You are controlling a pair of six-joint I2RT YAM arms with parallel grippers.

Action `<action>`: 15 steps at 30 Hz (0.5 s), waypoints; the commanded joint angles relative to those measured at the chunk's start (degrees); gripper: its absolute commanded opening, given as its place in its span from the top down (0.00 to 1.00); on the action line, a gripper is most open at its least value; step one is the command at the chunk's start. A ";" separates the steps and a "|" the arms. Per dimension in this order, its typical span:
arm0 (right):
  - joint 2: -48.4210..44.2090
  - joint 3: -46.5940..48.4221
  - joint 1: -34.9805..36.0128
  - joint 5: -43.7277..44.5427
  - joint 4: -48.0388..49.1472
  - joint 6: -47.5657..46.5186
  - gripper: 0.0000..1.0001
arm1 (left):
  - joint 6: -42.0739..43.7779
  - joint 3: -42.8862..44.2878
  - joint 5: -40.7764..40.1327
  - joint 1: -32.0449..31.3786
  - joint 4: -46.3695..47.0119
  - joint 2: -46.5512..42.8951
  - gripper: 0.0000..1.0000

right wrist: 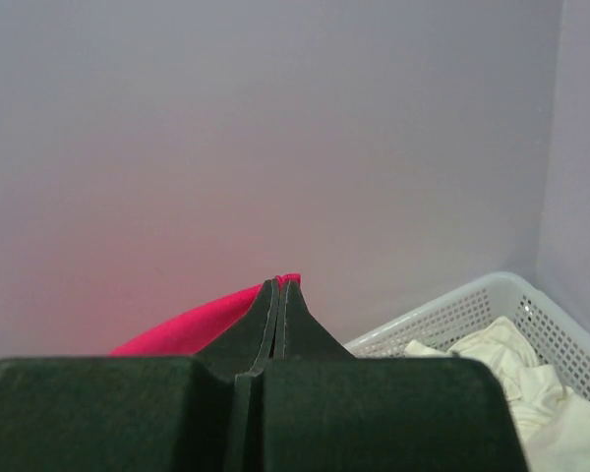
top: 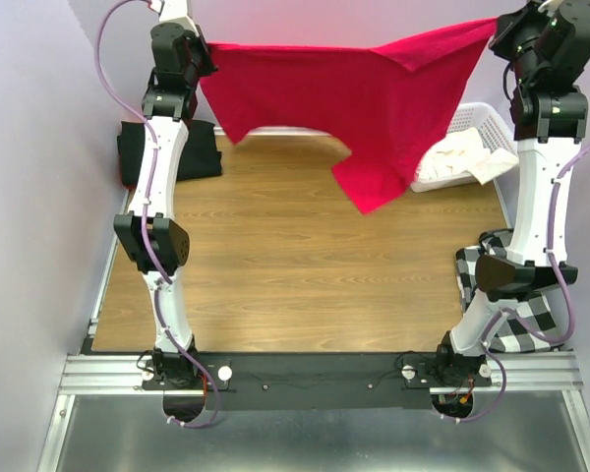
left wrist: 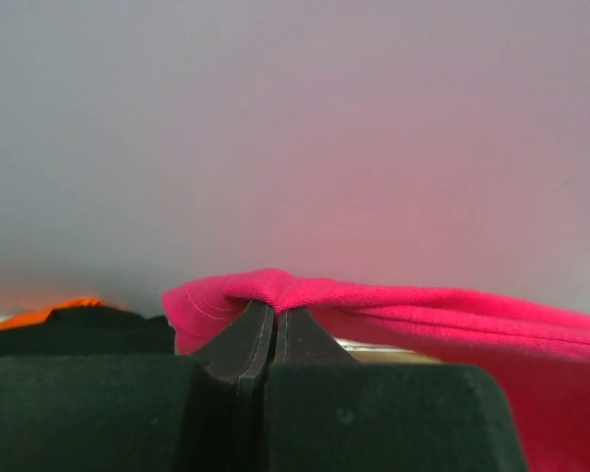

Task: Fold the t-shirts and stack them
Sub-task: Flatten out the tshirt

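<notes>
L hand [left wrist: 273,307] clenched on one corner of the red t-shirt [top: 354,98], fabric bunched over its tips. R hand [right wrist: 278,283] pinched tight on the opposite corner, a bit of red showing at the tips. Shirt hangs stretched betw. both hands, high above the wood table [top: 275,275], lower part drooping twd the right. At table's far left, partly behind L arm, lies the black t-shirt [top: 199,155]. Far right, the cream t-shirt [top: 467,155] sits crumpled in the white basket [top: 484,116]. A b/w checked cloth [top: 521,315] lies by R arm's base.
</notes>
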 commanded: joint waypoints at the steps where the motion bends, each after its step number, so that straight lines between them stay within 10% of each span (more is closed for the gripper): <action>1: -6.06 0.15 -0.46 2.73 4.72 -2.12 0.99 | 0.07 0.70 3.22 1.37 4.89 -8.83 1.00; 15: -27.34 -22.63 -0.46 1.06 5.33 -1.06 0.99 | 4.03 -25.86 -5.48 1.37 6.48 -34.31 1.00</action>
